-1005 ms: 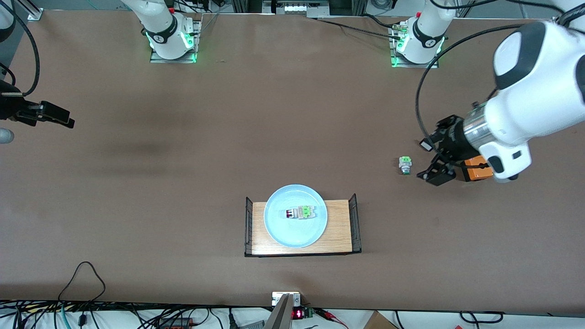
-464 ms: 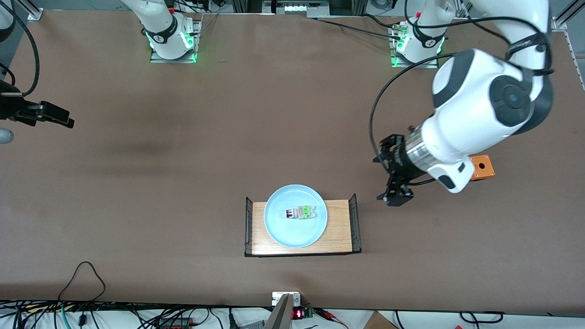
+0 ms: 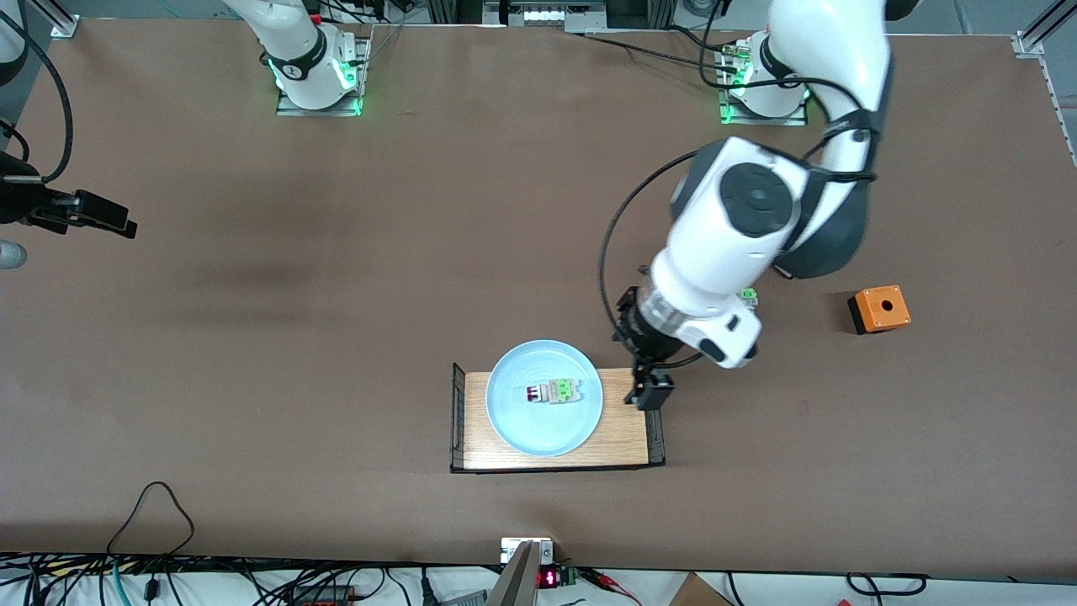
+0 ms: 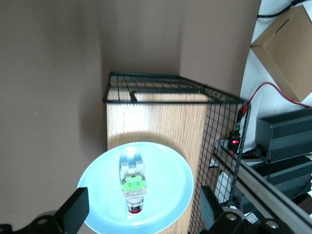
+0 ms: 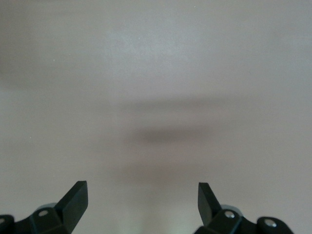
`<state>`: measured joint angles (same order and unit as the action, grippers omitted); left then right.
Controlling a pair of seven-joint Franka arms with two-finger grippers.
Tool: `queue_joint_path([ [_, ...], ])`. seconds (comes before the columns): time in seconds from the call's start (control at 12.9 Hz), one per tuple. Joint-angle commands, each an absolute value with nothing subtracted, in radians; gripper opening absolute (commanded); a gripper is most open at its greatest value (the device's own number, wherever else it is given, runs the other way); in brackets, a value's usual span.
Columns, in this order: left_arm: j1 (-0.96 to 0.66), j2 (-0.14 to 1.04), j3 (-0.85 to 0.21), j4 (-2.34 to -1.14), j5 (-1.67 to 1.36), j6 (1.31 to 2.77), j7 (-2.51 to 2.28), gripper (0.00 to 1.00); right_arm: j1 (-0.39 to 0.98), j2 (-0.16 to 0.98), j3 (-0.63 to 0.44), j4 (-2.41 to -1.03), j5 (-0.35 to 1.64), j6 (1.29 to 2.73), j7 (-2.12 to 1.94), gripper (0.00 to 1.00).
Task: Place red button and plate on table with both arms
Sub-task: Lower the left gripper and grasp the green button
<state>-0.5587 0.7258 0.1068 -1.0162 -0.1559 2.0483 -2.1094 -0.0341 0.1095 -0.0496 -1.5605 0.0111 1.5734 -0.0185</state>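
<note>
Left gripper [image 3: 652,389]: fingers spread, empty, over the wooden tray's [image 3: 627,438] end at frame centre. Your red button [image 3: 551,392] lies lengthwise on the plate [image 3: 538,433], just beside it. Right gripper [image 3: 105,217]: unclenched, waiting at the frame's left edge.

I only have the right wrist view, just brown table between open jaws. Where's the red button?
Observer: The red button lies on its side in the plate, red cap toward the right arm's end of the table.
Operator: Is the plate on the table yet?
Observer: No, it sits on the wooden tray, which stands on the table.
Operator: Where are the two grippers?
Observer: The left gripper hangs over the tray's end toward the left arm's side, jaws open and empty. Your right gripper waits over the table at the right arm's end, well away from the tray.
</note>
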Motion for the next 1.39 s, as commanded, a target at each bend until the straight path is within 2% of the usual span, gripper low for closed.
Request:
queue_joint_path([
  [0.0, -0.600, 0.831, 0.152, -0.901, -0.135, 2.063, -2.158, 1.00, -0.038, 0.107, -0.048, -1.552, -0.002, 1.559, -0.017, 1.00],
  [0.23, -0.699, 0.909, 0.265, -0.859, -0.135, 2.094, -2.255, 1.00, -0.041, 0.110, -0.051, -1.554, -0.003, 1.559, -0.017, 1.00],
  [0.77, -0.759, 1.002, 0.296, -0.854, -0.135, 2.153, -2.289, 1.00, -0.041, 0.112, -0.049, -1.552, -0.002, 1.559, -0.015, 1.00],
  [1.16, -0.768, 1.022, 0.328, -0.854, -0.132, 2.221, -2.278, 0.99, -0.046, 0.114, -0.051, -1.552, -0.002, 1.559, -0.017, 1.00],
  [1.31, -0.781, 1.025, 0.339, -0.854, -0.130, 2.221, -2.278, 0.70, -0.045, 0.114, -0.051, -1.552, -0.002, 1.557, -0.017, 1.00],
])
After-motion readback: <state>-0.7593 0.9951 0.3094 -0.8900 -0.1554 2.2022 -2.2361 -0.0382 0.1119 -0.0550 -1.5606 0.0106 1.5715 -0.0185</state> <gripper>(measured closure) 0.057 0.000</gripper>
